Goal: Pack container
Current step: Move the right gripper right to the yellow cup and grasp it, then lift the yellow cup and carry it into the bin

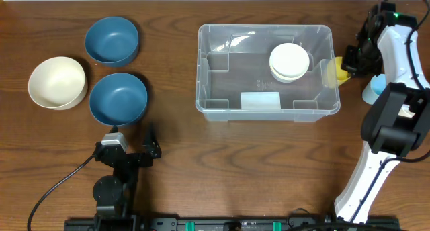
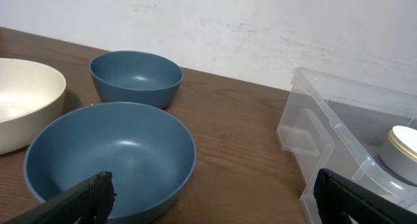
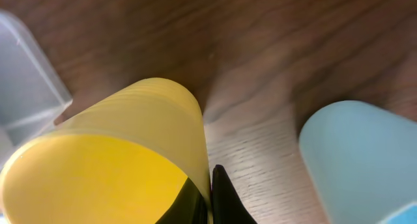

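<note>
Between the jaws of the right gripper [image 3: 210, 182], the yellow cup [image 3: 124, 146] is pinched by its wall, the container [image 1: 222, 100] just beside; left gripper [image 2: 212, 195] spread wide, a blue bowl [image 2: 111, 152] just ahead.

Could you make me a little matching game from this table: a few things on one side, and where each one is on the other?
1 cream bowl
2 yellow cup
3 white round stack
4 light blue cup

A inside the container
B far left, beside the blue bowls
C pinched in the right gripper
D on the table, outside the container, ungripped

Pairs: 1-B, 2-C, 3-A, 4-D
</note>
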`<state>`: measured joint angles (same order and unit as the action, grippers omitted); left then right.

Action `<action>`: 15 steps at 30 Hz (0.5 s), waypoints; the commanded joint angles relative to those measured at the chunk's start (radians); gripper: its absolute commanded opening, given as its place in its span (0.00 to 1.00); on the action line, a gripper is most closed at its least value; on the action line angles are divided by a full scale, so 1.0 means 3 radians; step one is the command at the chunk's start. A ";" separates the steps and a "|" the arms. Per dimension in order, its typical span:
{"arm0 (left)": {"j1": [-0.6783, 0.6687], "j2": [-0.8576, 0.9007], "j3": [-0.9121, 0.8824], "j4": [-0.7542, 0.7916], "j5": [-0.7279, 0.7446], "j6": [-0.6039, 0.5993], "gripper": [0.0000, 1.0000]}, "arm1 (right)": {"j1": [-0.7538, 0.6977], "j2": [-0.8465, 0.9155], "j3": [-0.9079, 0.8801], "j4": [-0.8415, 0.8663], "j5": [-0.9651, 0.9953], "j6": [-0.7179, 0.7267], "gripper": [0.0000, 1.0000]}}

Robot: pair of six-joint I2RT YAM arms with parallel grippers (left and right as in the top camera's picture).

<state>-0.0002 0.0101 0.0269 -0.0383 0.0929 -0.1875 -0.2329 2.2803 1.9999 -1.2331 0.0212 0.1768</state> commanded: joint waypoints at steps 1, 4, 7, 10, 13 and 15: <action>0.0006 -0.0020 -0.0076 -0.0081 -0.0003 -0.0029 0.98 | -0.0079 -0.0057 0.0042 0.0020 0.0239 0.0252 0.01; 0.0006 -0.0020 -0.0076 -0.0081 -0.0003 -0.0029 0.98 | -0.0114 -0.0089 0.0153 -0.0009 0.0178 0.0375 0.01; 0.0006 -0.0020 -0.0076 -0.0081 -0.0003 -0.0029 0.98 | -0.0121 -0.0167 0.0290 -0.0037 0.0179 0.0413 0.01; 0.0006 -0.0020 -0.0076 -0.0081 -0.0003 -0.0029 0.98 | -0.0117 -0.0275 0.0472 -0.0113 0.0177 0.0422 0.01; 0.0006 -0.0020 -0.0076 -0.0081 -0.0003 -0.0029 0.98 | -0.0098 -0.0416 0.0646 -0.0226 0.0164 0.0445 0.01; 0.0006 -0.0020 -0.0076 -0.0081 -0.0003 -0.0029 0.98 | -0.0075 -0.0553 0.0743 -0.0289 0.0164 0.0445 0.01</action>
<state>-0.0002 0.0101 0.0269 -0.0383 0.0929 -0.1875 -0.2653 2.2162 2.1609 -1.3079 0.0601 0.2852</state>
